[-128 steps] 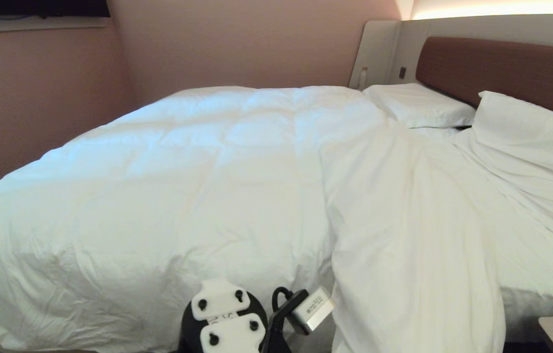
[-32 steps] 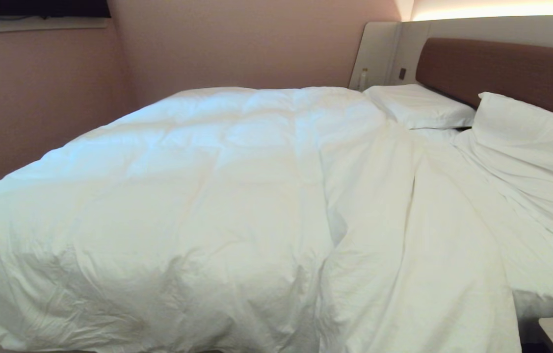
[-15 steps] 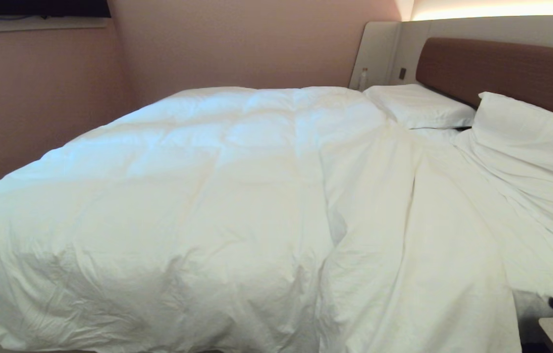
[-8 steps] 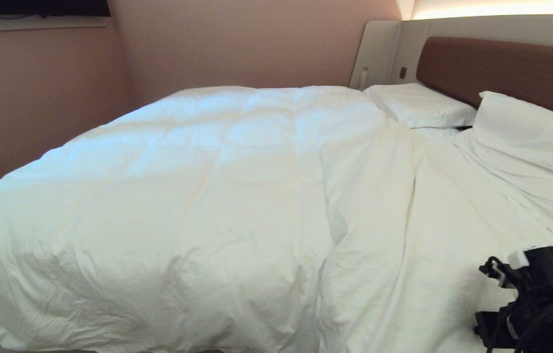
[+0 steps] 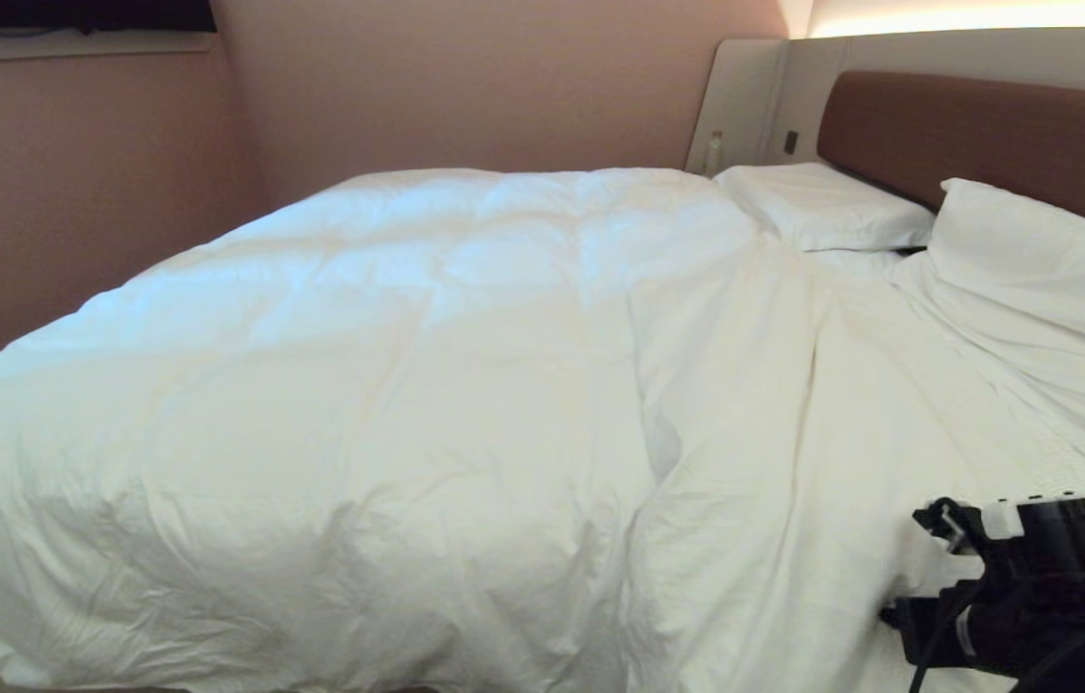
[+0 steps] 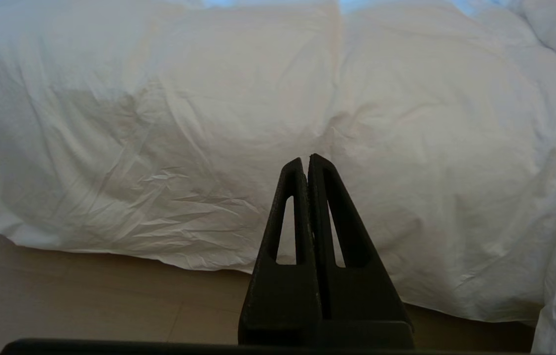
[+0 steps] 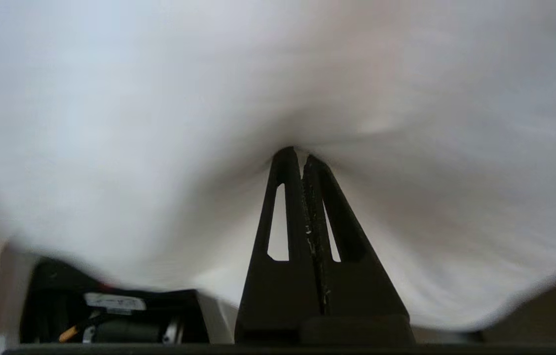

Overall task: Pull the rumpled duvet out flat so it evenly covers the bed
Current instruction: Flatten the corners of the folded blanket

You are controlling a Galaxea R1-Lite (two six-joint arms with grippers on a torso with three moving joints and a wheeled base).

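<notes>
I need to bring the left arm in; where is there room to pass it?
Free: the pale wood floor below the puffy white duvet's hanging edge. Crowded: the near right corner, where the right gripper pokes the duvet, and the two white pillows by the brown headboard.

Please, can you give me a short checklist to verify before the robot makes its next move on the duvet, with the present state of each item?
1. Right gripper at the duvet: ok, its tips press into the white fabric near the bed's near right side.
2. Right gripper holding fabric: cannot tell; the fingers are shut together with no visible fold between them.
3. Left gripper out of the way: ok, shut, held off the hanging duvet edge above the floor.
4. Duvet flat and even: not ok, a long fold runs along its right part.
5. Pillows clear of the work area: ok, lying at the headboard.
</notes>
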